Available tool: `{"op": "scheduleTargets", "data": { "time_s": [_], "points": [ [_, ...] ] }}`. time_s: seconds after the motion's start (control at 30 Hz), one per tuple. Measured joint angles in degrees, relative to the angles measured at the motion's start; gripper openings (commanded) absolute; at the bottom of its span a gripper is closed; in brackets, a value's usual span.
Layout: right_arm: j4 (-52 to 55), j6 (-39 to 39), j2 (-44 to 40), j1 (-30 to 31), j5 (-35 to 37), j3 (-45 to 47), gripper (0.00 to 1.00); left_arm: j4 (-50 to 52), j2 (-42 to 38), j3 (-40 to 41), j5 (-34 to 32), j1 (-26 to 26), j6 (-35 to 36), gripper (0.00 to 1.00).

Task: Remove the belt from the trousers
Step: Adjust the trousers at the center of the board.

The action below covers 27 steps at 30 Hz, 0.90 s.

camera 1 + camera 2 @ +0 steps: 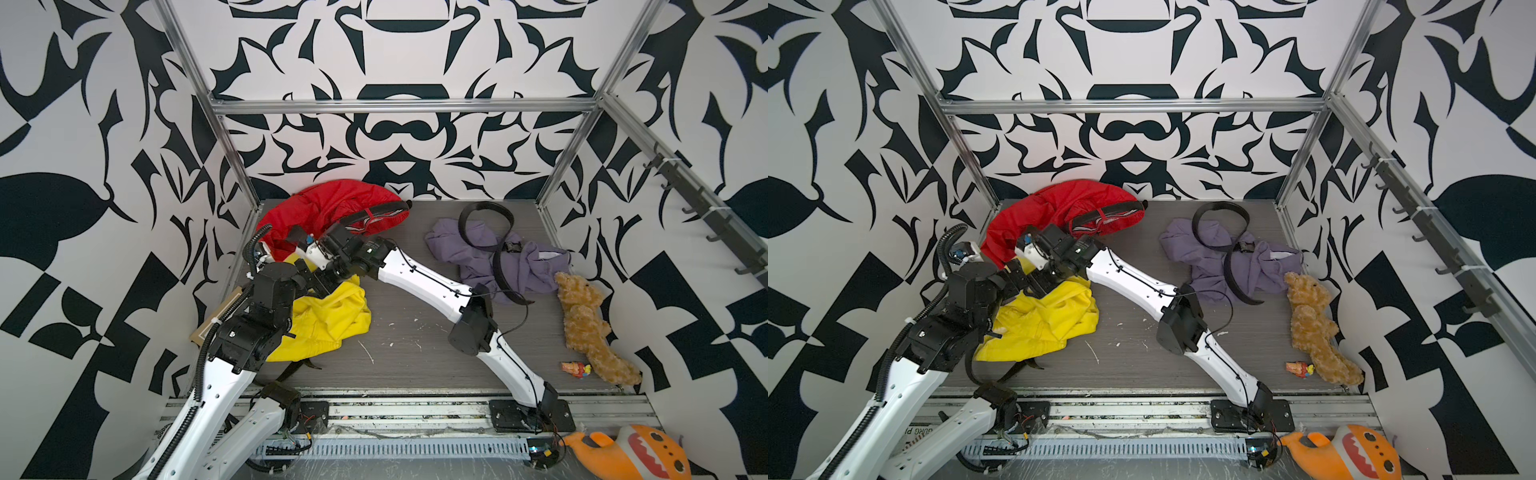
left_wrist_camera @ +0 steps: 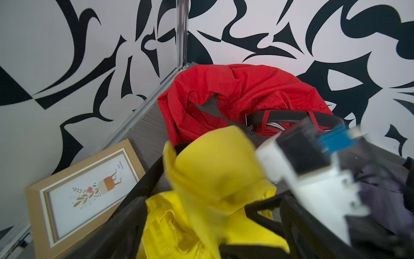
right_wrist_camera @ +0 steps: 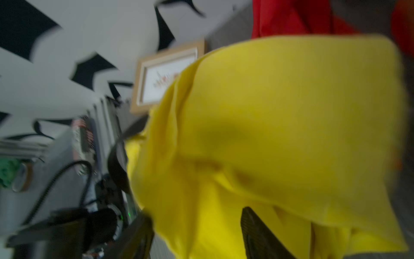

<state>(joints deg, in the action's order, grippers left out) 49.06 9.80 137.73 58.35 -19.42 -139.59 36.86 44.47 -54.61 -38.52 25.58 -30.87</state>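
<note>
Your left pincer (image 2: 201, 208) stands released. Its dark fingers (image 2: 125, 208) are spread wide, and a bunched fold of the yellow trousers (image 2: 212, 170) lies between them. Your right pincer (image 3: 197, 235) hovers over the same heap at its far side. That wrist view is smeared and filled with yellow cloth, but the pincer is opening.

The yellow trousers lie crumpled on the table (image 1: 399, 357), and both arms meet over their far edge. The belt (image 1: 299, 368) shows as a black strap poking out from under their near edge; more of it shows along their side by the picture frame.

Just beyond the yellow trousers lies a red pair (image 1: 328, 203) threaded with a second belt (image 1: 374, 212). A picture frame (image 2: 85, 190) sits just beside the yellow trousers at the side wall. A purple pair (image 1: 478, 257) lies well apart from them, on the right arm's side.
</note>
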Motion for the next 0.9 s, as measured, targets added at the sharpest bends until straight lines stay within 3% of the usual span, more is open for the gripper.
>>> {"op": "scheduleTargets", "data": {
  "time_s": [0.2, 0.5, 0.9],
  "points": [
    [2.60, -0.94, -15.69, -0.22, 5.14, 21.05, 0.85, -4.79, 11.19, -4.24, 3.04, -1.42, 4.31, 0.99],
    [-3.37, 1.51, -46.73, -7.87, 9.05, 40.35, 0.88, -10.45, 38.99, -24.06, 13.44, -3.10, 11.54, 0.99],
    [-6.97, 2.67, -57.40, -20.15, 9.75, 58.27, 0.90, -12.15, 76.00, -51.56, 18.40, -2.69, 24.50, 0.99]
  ]
}}
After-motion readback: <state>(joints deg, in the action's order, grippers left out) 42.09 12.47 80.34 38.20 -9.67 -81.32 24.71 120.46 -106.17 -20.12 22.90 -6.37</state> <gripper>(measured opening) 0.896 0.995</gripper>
